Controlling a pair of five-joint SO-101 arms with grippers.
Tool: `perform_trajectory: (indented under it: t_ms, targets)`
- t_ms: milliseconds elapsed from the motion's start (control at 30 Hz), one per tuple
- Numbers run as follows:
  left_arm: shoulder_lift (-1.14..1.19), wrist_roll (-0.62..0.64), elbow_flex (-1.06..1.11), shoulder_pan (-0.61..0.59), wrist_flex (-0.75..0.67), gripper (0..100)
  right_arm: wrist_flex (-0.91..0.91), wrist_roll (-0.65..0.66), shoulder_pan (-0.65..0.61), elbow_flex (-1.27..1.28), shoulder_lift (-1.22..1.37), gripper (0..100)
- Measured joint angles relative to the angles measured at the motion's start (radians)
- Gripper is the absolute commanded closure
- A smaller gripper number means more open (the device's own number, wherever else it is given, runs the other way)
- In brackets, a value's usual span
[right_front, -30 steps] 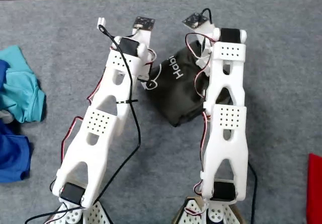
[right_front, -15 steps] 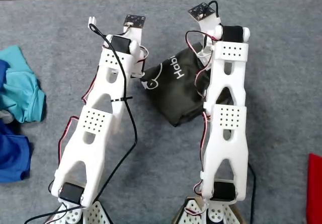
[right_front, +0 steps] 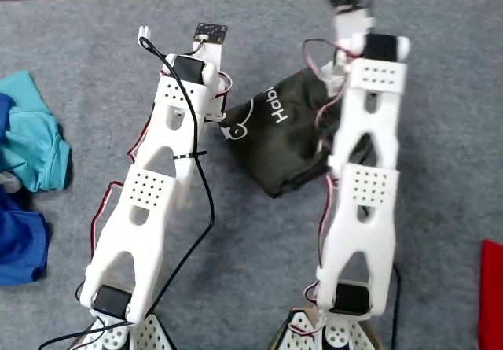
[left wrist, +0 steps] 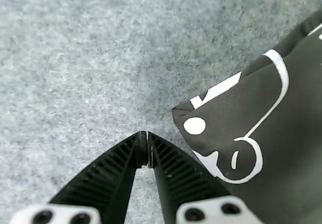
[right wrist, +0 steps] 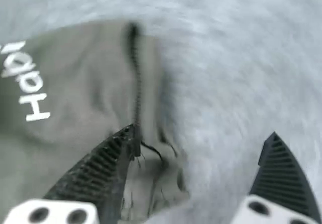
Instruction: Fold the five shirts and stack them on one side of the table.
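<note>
Grippers first: the left gripper [left wrist: 144, 136] is pinched tight with nothing between its tips, sitting just beside a corner of the dark bag [right_front: 275, 141]. The right gripper [right wrist: 203, 132] is spread wide, one finger [right wrist: 108, 158] over the bag's hem edge and the other over the bare table [right_front: 440, 90]. The bag is a folded bundle mid-table, between the two arms. My guess is the step is getting a grip on it to tidy or shift it. If so, I'd open the left one and take that corner, drop the right deep enough to catch every layer, and move both together so the fold doesn't pop open. The bundle sits skewed to the table edges, with that corner pointing at the left gripper. Its long axis looks like it runs from there toward the far right, though it's close to square.
</note>
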Motion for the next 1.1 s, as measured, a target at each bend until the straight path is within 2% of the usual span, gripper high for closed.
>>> perform_trajectory:
  t_ms: [267,433,733,1100]
  targets:
    - [0.000,0.000,0.000,-0.005,0.000,98,0.000,-0.405,-0.029,0.583,-0.359,62.4]
    - [0.000,0.000,0.000,-0.005,0.000,98,-0.052,-0.543,-0.071,0.847,-0.442,62.4]
    - [0.000,0.000,0.000,-0.005,0.000,98,-0.184,-0.704,-0.071,0.924,-0.433,62.4]
    - [0.000,0.000,0.000,-0.005,0.000,98,-0.212,-0.736,-0.071,0.816,-0.189,62.4]
